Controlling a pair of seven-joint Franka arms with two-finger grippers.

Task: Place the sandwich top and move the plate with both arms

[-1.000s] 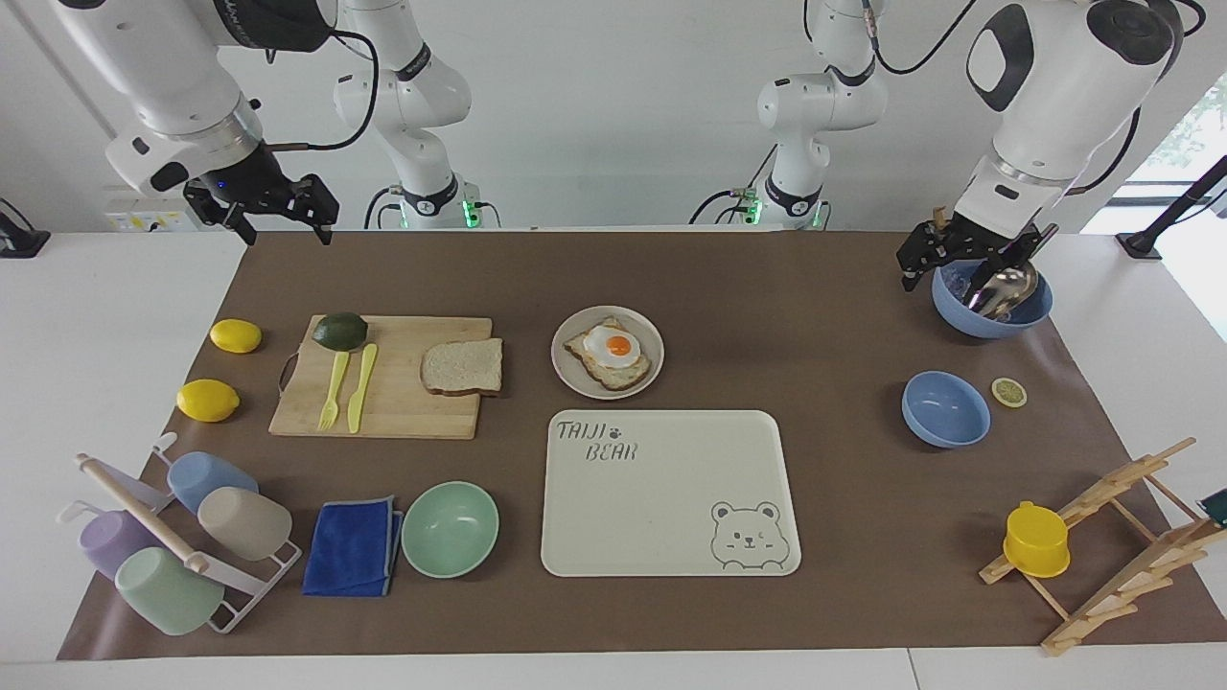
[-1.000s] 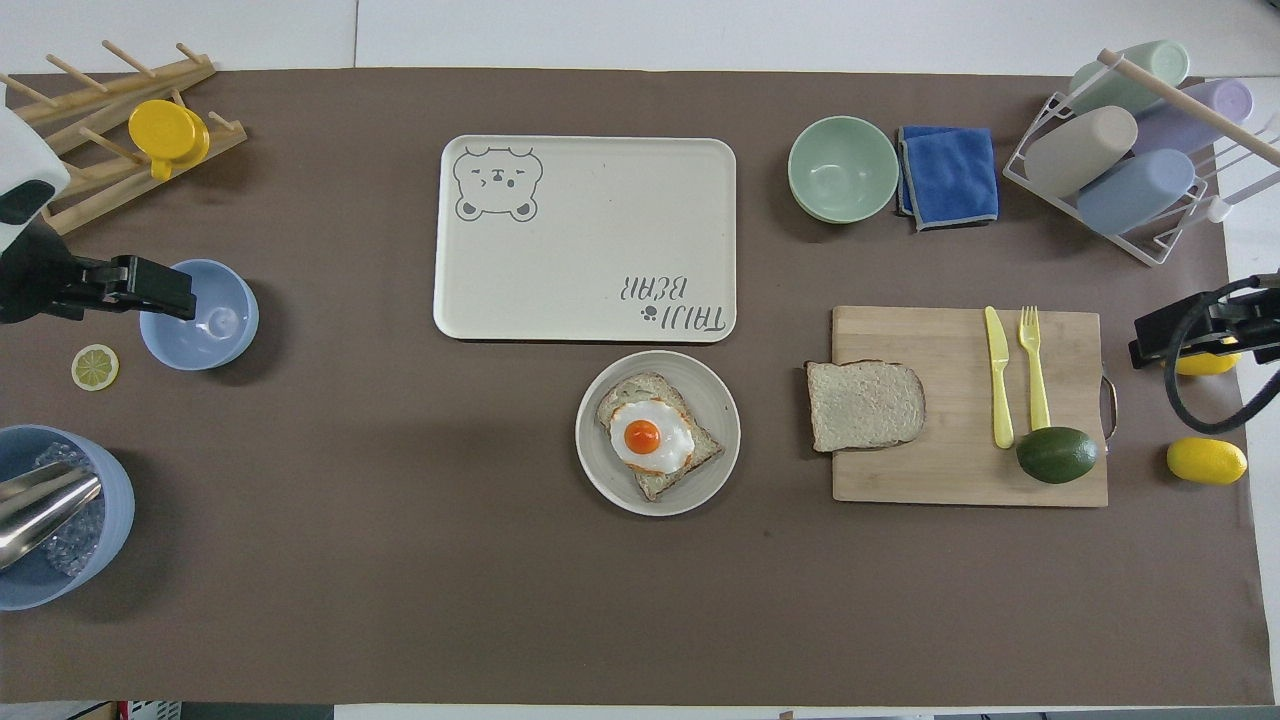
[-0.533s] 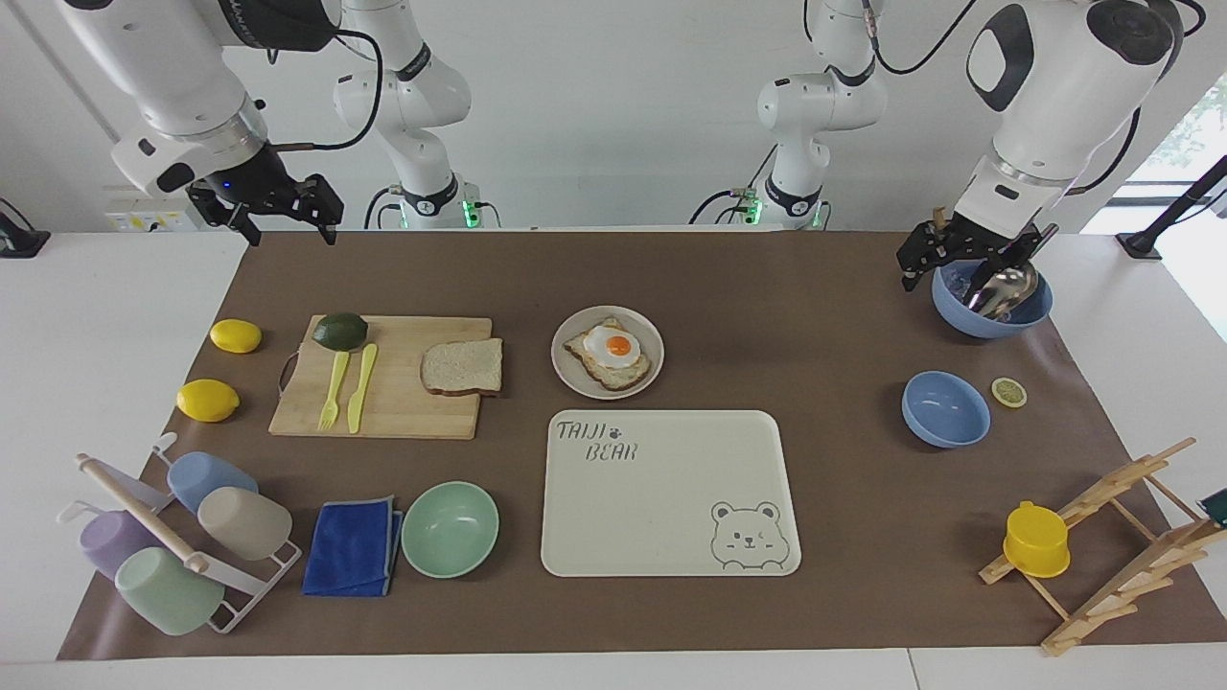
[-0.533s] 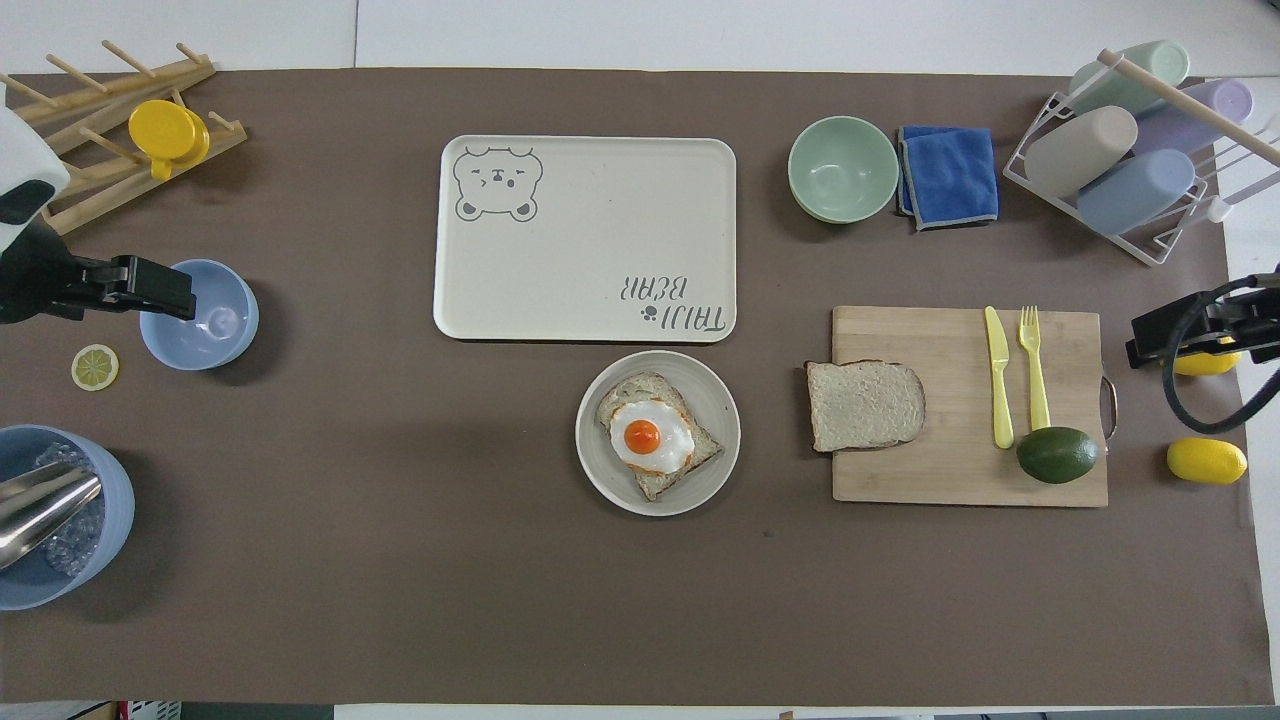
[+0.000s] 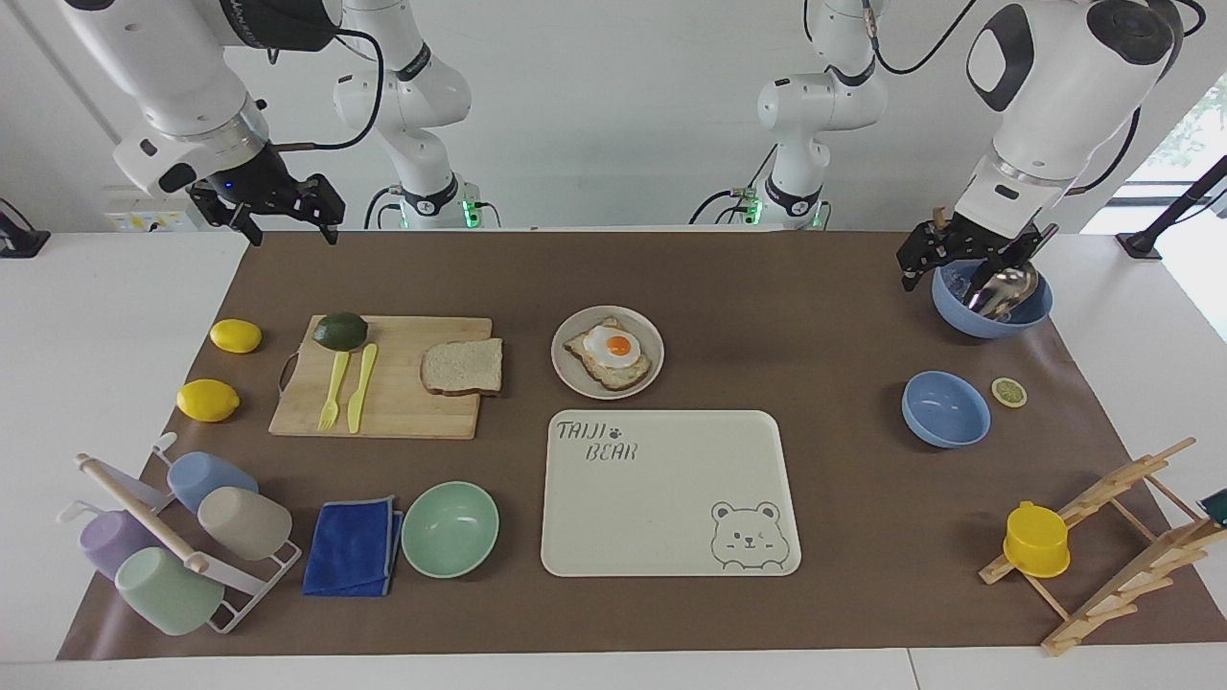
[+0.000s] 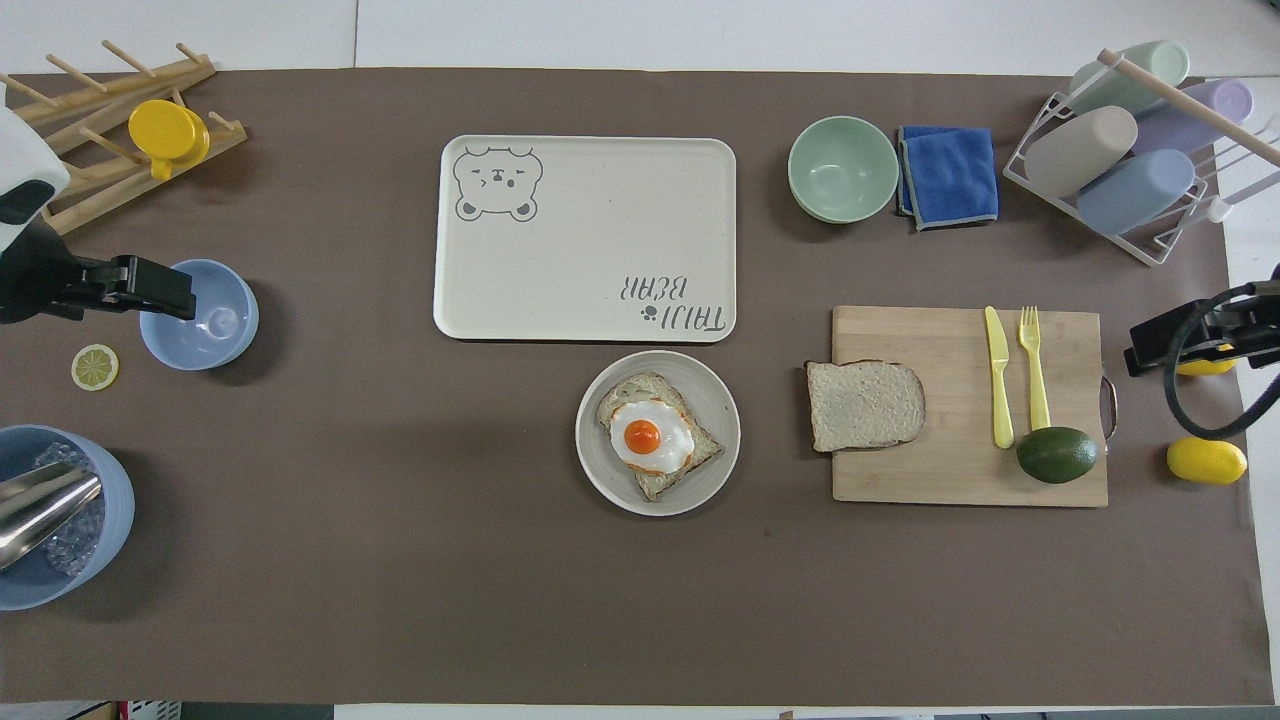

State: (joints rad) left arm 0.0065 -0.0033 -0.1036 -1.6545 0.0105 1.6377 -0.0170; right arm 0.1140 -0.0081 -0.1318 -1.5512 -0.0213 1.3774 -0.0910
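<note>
Two arms are on my feed, and from the facing view neither holds anything: the right end effector [image 5: 282, 213] hangs with its fingers apart over the mat's edge at the right arm's end of the table [image 5: 115, 316], while the left end effector [image 5: 961, 261] hovers beside the big blue bowl [image 5: 992, 305] holding a metal scoop; whether its fingers are apart I cannot tell. One slice of bread [image 5: 462, 367] lies on the cutting board [image 5: 403, 402], at the board's end toward the plate [image 5: 608, 353], which carries one toast with one fried egg. I would bring the right end effector down low at the slice's crust, pinch lightly, and set it square over the egg before both arms take the plate's rim. From the overhead view I count one tray [image 6: 585, 238] just beside the plate [image 6: 658, 433], one slice of bread [image 6: 864, 405], one green bowl [image 6: 843, 169], two blue bowls, two lemons, one avocado, one knife, one fork and four cups in the rack.
</note>
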